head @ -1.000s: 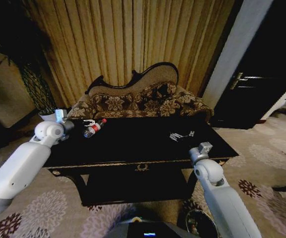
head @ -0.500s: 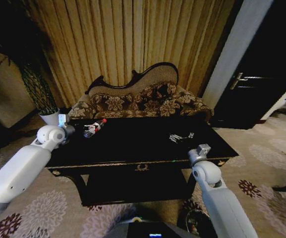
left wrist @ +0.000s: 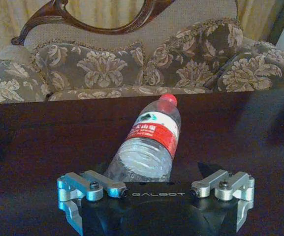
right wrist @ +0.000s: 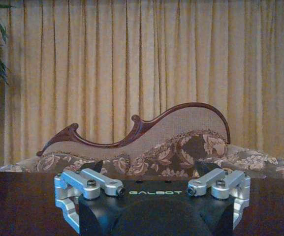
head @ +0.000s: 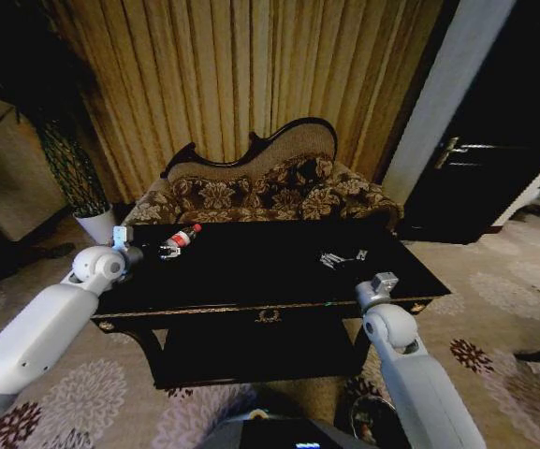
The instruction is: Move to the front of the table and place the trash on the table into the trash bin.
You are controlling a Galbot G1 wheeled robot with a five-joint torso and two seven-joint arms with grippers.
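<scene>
Left gripper (left wrist: pixel 156 192) wide open, empty, low over black table (left wrist: pixel 28 147), base of water bottle (left wrist: pixel 149 142) lying btwn jaws. Advice: straddle mid-body, square to its axis, close gently. Right gripper (right wrist: pixel 152 189) parked open, front edge.

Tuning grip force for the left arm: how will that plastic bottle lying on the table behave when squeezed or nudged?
The bottle looks clear and empty, so probably light and easily crushed. It lies on its side on the glossy table, so a nudge would likely roll or slide it. The left gripper sits open at its base.
</scene>
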